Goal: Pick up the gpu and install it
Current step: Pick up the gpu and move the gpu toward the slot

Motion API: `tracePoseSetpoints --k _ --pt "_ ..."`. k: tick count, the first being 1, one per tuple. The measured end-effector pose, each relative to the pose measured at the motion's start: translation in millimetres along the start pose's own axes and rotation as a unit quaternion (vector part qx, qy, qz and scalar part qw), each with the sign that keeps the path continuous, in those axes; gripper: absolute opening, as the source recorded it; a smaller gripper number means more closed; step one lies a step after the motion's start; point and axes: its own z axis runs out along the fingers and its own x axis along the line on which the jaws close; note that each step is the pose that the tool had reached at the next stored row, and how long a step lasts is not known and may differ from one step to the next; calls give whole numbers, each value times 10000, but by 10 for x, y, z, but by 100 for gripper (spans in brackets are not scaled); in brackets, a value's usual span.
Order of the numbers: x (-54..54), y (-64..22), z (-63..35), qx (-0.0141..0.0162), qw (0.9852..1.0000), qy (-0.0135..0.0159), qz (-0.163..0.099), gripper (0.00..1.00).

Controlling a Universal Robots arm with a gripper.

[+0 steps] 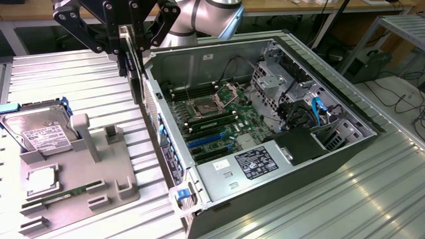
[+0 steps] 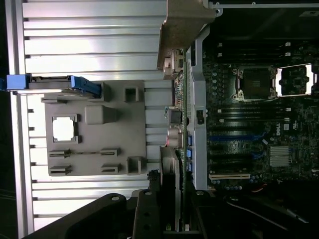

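My gripper (image 1: pixel 130 50) is shut on the gpu (image 1: pixel 136 84), a thin black card that hangs edge-down from the fingers. It hovers in the air just outside the rear wall of the open computer case (image 1: pixel 332 149), on the exterior view's left. In the wrist view the gpu (image 2: pixel 175 164) shows edge-on, its silver bracket (image 2: pixel 185 25) pointing away from the gripper (image 2: pixel 172 219). It lines up along the case's rear wall (image 2: pixel 198 99). The motherboard (image 1: pixel 212 114) lies exposed inside, with blue expansion slots (image 1: pixel 206 142) near the power supply.
A grey fixture tray (image 1: pixel 79 174) lies beside the case. It holds a hard drive (image 1: pixel 40 130), a processor chip (image 1: pixel 40 178) and a green memory stick (image 1: pixel 66 193). Drive cages and cables (image 1: pixel 312 114) fill the case's far side. The table is ribbed aluminium (image 1: pixel 345 199).
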Motion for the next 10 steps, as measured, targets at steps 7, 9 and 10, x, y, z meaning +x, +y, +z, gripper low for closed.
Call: tracePoseSetpoints --k 7,9,10 --pt "-41 1 1 0 10000 0 0 28" --pt "-51 1 1 0 10000 0 0 28" --pt "-56 1 1 0 10000 0 0 28"
